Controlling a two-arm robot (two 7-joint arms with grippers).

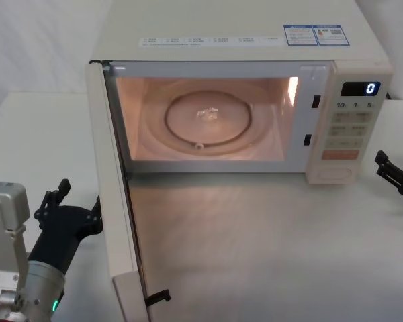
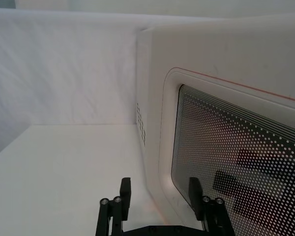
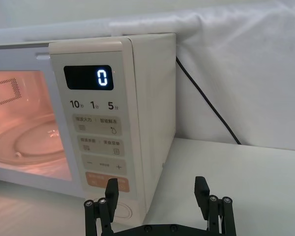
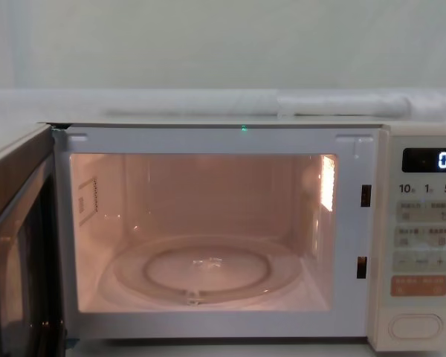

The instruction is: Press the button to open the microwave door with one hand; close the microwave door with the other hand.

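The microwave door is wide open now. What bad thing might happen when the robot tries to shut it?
1. The left gripper sits beside the door, its open fingers near the window's edge; it might slip off or catch instead of pushing flat.
2. A hard swing could slam the door and shift the microwave.
3. The right gripper, open beside the control panel near the button, might bump it.

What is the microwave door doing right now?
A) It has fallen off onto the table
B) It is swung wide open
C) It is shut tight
B: the door stands swung out on its left hinge, and the lit inside with its glass plate shows.
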